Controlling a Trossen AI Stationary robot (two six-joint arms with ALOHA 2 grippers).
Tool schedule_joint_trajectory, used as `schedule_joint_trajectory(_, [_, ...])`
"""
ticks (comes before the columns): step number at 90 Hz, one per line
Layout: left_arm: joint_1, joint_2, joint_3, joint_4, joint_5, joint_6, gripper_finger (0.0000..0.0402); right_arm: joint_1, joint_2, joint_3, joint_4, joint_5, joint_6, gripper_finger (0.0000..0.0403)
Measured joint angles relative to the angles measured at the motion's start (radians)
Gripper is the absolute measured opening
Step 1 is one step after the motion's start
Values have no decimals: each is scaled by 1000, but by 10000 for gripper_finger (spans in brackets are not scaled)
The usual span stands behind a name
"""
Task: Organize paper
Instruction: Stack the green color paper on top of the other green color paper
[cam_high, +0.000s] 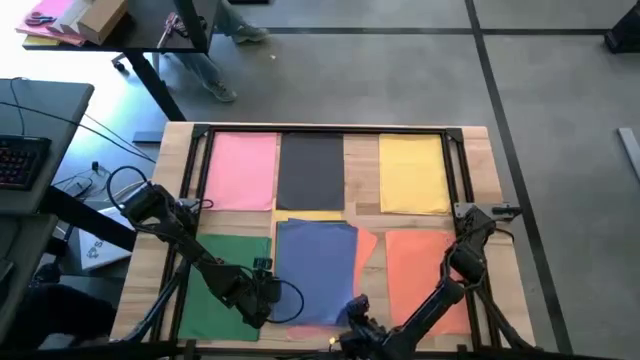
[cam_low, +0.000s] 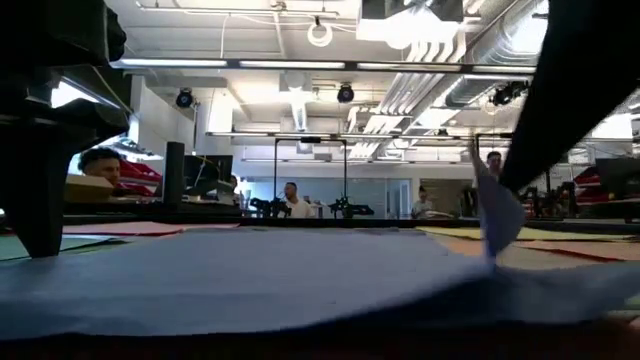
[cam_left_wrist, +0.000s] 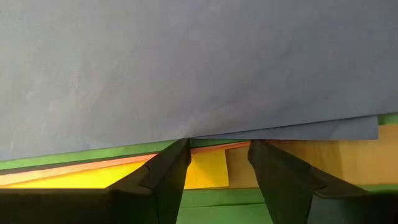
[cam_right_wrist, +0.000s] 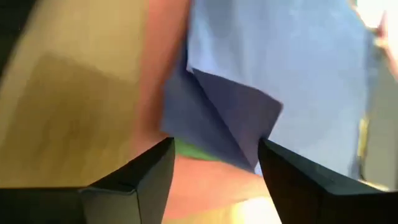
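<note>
Bench: my bench (cam_high: 480, 160) is pale wood with a dark frame round the sheets.
Far row: pink sheet (cam_high: 243, 170), grey sheet (cam_high: 311, 170), yellow sheet (cam_high: 414, 175), side by side.
Near row: green sheet (cam_high: 225, 285), blue sheet (cam_high: 315, 268) lying over orange, orange sheet (cam_high: 425, 275).
Left pincer (cam_high: 268, 292): my fingers are spread at the blue sheet's near left edge, gripping nothing.
Right pincer (cam_high: 358, 318): at the blue sheet's near right corner, which stands lifted and folded; grip I cannot tell.
Room: grey floor (cam_high: 560, 80), a desk with a keyboard (cam_high: 22, 160), people (cam_low: 292, 200) seated far back under ceiling pipes.
</note>
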Motion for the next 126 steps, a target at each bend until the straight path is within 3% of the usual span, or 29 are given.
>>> schedule_joint_trajectory(23, [0,0,0,0,0,-1,167,-1,23,0,15,-46,-22,218])
schedule_joint_trajectory(54, [0,0,0,7,-1,0,167,-2,30,0,-50,4,341,218])
schedule_joint_trajectory(74, [1,0,0,13,0,0,167,7,28,0,-52,3,438,220])
schedule_joint_trajectory(97, [1,0,0,14,1,2,167,4,25,14,-70,44,355,270])
schedule_joint_trajectory(109, [-1,0,0,14,1,1,167,3,25,14,-116,17,371,292])
schedule_joint_trajectory(126, [-1,0,0,14,2,0,167,1,25,46,-199,63,480,295])
